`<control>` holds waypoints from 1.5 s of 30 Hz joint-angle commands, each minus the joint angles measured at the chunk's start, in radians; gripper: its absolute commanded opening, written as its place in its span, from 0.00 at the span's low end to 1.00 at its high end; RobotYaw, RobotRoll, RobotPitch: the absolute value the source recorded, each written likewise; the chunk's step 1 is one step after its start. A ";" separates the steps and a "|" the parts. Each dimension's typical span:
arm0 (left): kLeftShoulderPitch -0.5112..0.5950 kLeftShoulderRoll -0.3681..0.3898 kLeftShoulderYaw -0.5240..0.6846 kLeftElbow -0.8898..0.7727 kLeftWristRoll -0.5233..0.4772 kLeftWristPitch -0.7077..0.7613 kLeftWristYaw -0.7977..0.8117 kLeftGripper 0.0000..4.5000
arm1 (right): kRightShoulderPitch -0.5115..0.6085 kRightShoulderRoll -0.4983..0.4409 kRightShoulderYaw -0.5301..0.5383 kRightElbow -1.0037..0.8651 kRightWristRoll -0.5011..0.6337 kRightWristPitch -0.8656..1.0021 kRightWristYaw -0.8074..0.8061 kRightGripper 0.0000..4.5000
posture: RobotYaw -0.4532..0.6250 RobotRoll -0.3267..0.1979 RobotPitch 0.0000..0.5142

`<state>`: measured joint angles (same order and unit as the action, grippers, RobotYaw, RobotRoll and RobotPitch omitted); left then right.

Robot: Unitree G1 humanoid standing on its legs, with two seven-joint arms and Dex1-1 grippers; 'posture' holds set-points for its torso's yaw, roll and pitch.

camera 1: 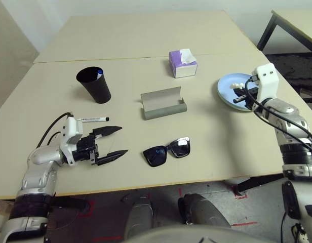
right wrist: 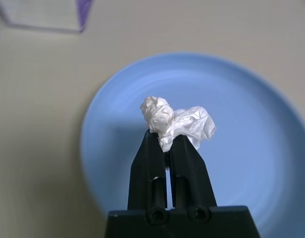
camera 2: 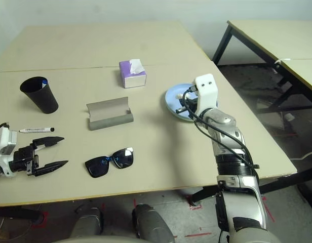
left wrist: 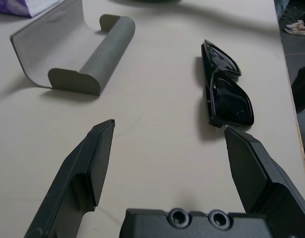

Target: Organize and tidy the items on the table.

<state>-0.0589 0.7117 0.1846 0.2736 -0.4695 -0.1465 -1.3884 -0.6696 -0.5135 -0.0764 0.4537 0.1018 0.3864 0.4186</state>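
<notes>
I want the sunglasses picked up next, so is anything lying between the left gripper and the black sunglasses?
Nothing visible does. The left gripper is open and points toward the black sunglasses across bare table. The black-capped marker and the grey glasses case lie farther back, off that line.

White tissue [right wrist: 177, 121], light blue plate [right wrist: 251, 148], black sunglasses [camera 1: 167, 151], grey case [camera 1: 163, 103]

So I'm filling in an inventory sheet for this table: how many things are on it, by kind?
Markers: 2, black-capped marker lying flat, blue-capped marker in the cup
Black cup: 1
Sunglasses: 1
Glasses case: 1, open
Tissue box: 1
Blue plate: 1
Crumpled tissue: 1, in the right gripper
Total: 8
</notes>
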 commanded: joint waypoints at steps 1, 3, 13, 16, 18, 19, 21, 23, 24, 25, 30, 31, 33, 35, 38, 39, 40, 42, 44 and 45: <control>0.016 0.000 -0.001 -0.011 0.006 -0.007 0.002 1.00 | -0.033 0.009 -0.013 0.067 -0.011 -0.032 -0.020 0.01 | 0.33 0.62 0.20; 0.020 -0.003 -0.003 -0.016 0.007 -0.007 0.005 1.00 | -0.038 0.011 -0.012 0.079 -0.009 -0.038 -0.019 0.06 | 0.33 0.62 0.20; 0.002 -0.007 -0.015 -0.012 0.011 -0.003 0.012 1.00 | -0.012 -0.006 -0.023 0.028 0.004 -0.013 0.000 0.79 | 0.32 0.62 0.20; -0.008 -0.008 -0.021 -0.014 0.012 0.004 0.013 1.00 | 0.008 -0.023 -0.032 -0.006 0.005 0.008 0.003 0.99 | 0.31 0.62 0.20; -0.013 -0.009 -0.026 -0.021 0.013 0.009 0.015 1.00 | 0.031 -0.037 -0.040 -0.040 0.009 0.028 0.008 0.99 | 0.31 0.62 0.20; -0.015 -0.009 -0.028 -0.023 0.013 0.011 0.016 1.00 | 0.039 -0.042 -0.044 -0.053 0.011 0.036 0.009 0.99 | 0.31 0.62 0.20; -0.018 -0.007 -0.030 -0.031 0.012 0.018 0.020 1.00 | 0.079 -0.065 -0.058 -0.134 0.025 0.080 0.022 0.99 | 0.31 0.62 0.20; -0.019 -0.005 -0.029 -0.037 0.009 0.025 0.023 1.00 | 0.122 -0.087 -0.075 -0.230 0.047 0.139 0.036 0.99 | 0.31 0.62 0.20; -0.018 -0.003 -0.028 -0.041 0.008 0.028 0.022 1.00 | 0.148 -0.098 -0.087 -0.301 0.068 0.186 0.048 0.99 | 0.31 0.62 0.20; -0.017 -0.001 -0.027 -0.042 0.007 0.030 0.021 1.00 | 0.171 -0.107 -0.100 -0.373 0.092 0.238 0.058 0.99 | 0.31 0.62 0.21; -0.011 0.022 -0.013 -0.033 0.000 0.032 -0.004 1.00 | 0.256 -0.147 -0.167 -0.790 0.248 0.615 0.066 0.99 | 0.31 0.62 0.22; -0.011 0.026 -0.010 -0.025 -0.001 0.028 -0.010 1.00 | 0.264 -0.155 -0.169 -0.868 0.278 0.693 0.066 0.99 | 0.30 0.62 0.22; -0.015 0.030 -0.010 -0.008 0.000 0.020 -0.021 1.00 | 0.261 -0.158 -0.170 -0.986 0.324 0.811 0.054 0.99 | 0.30 0.62 0.21; -0.021 0.031 -0.010 0.009 0.005 0.012 -0.029 1.00 | 0.254 -0.171 -0.144 -1.071 0.350 0.880 0.050 0.99 | 0.30 0.62 0.21; -0.036 0.027 -0.011 0.034 0.010 0.000 -0.034 1.00 | 0.261 -0.228 -0.053 -1.150 0.352 0.892 0.069 0.99 | 0.30 0.62 0.21; -0.040 0.025 -0.012 0.041 0.012 -0.004 -0.034 1.00 | 0.262 -0.249 -0.017 -1.166 0.346 0.881 0.075 0.99 | 0.30 0.62 0.21; -0.043 0.024 -0.014 0.048 0.014 -0.009 -0.035 1.00 | 0.262 -0.274 0.021 -1.180 0.336 0.863 0.083 0.99 | 0.30 0.62 0.21; -0.048 0.023 -0.015 0.061 0.015 -0.018 -0.039 1.00 | 0.250 -0.350 0.129 -1.219 0.318 0.825 0.121 0.99 | 0.30 0.62 0.21; -0.051 0.023 -0.014 0.070 0.016 -0.023 -0.042 1.00 | 0.219 -0.414 0.220 -1.246 0.310 0.805 0.164 0.99 | 0.30 0.62 0.21; -0.055 0.024 -0.014 0.076 0.017 -0.025 -0.043 1.00 | 0.191 -0.446 0.267 -1.254 0.306 0.793 0.196 0.99 | 0.30 0.62 0.22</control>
<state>-0.1087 0.7321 0.1705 0.3351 -0.4659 -0.1547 -1.4235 -0.4492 -0.9294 0.1291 -0.7692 0.4173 1.2054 0.5710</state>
